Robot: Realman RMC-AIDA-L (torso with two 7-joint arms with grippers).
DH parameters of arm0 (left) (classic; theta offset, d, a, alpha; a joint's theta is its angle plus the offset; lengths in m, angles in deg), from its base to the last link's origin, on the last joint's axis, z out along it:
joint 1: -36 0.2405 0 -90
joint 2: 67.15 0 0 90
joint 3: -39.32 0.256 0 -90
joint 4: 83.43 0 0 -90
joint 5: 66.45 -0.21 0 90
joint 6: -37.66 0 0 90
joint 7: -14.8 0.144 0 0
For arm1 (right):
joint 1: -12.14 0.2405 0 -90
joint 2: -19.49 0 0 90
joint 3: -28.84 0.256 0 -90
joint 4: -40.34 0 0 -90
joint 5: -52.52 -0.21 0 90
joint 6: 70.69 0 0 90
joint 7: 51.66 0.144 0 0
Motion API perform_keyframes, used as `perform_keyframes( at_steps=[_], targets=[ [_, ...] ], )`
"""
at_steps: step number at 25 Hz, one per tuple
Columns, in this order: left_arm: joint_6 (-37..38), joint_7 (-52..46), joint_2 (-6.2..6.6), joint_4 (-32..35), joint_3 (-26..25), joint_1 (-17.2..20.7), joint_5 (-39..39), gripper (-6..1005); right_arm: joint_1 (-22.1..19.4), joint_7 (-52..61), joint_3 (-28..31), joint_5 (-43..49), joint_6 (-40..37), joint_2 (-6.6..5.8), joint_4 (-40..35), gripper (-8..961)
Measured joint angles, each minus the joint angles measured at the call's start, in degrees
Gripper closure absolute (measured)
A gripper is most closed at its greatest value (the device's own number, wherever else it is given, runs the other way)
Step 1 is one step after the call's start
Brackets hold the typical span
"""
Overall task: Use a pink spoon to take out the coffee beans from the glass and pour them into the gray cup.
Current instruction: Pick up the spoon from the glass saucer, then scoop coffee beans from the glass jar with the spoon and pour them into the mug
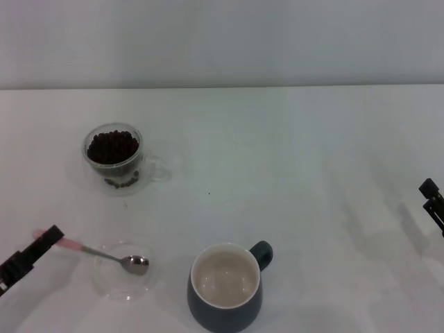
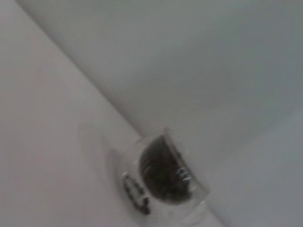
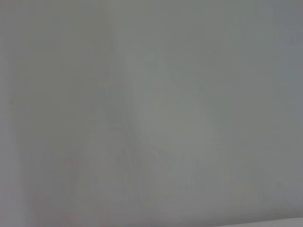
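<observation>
The pink spoon (image 1: 104,254) lies at the front left, its metal bowl resting on a flat clear saucer (image 1: 118,288) and its pink handle pointing left. My left gripper (image 1: 46,237) sits right at the end of that handle, leaving its tip showing. It holds the handle. The glass (image 1: 114,161) stands at the back left, full of dark coffee beans (image 1: 112,146); the left wrist view shows the glass (image 2: 161,182) too. The gray cup (image 1: 225,291) stands at the front centre with a cream inside and no beans showing in it. My right gripper (image 1: 431,196) is parked at the right edge.
A white table (image 1: 291,173) carries everything, and a pale wall rises behind its far edge. The right wrist view shows only a plain pale surface.
</observation>
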Motion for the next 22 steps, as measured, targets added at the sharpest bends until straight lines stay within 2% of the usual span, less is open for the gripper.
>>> perform_keyframes(
  at_steps=[6, 15, 22],
  targets=[
    [-5.25, -1.94, 1.41, 0.65, -0.04, 0.70, 1.06, 867, 0.07, 0.00, 0.00, -0.28, 0.01, 0.00, 0.00, 246],
    [-11.92, -6.43, 3.49, 5.86, -0.13, 1.04, 4.05, 867, 0.13, 0.01, 0.00, -0.41, -0.03, 0.00, -0.12, 247],
    [-11.63, -7.97, 5.50, 9.61, -0.06, -2.53, 9.61, 867, 0.25, 0.03, 0.00, -0.41, -0.43, 0.00, -0.06, 247]
  ],
)
